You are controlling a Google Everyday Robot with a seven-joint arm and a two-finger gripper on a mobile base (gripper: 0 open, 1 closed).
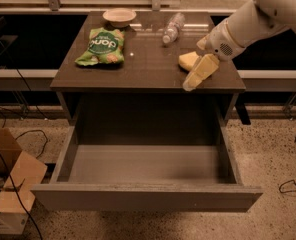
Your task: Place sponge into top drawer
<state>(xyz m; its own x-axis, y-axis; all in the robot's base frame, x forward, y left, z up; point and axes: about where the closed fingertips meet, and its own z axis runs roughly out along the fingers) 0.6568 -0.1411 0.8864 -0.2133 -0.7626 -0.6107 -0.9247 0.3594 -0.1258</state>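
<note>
The pale yellow sponge (187, 59) lies on the tabletop near the right front corner. My gripper (192, 82) reaches in from the right on the white arm (248, 24), angled down and to the left. It sits right beside the sponge on its right side and covers part of it, with its tip over the table's front edge. The top drawer (147, 197) is pulled out wide below the table, and nothing shows inside it.
On the dark table (138, 69) a green snack bag (102, 47) lies at the left, a small bowl (119, 17) at the back and a plastic bottle (172, 28) on its side at the back centre. A cardboard box (8, 184) and cables are on the floor at the left.
</note>
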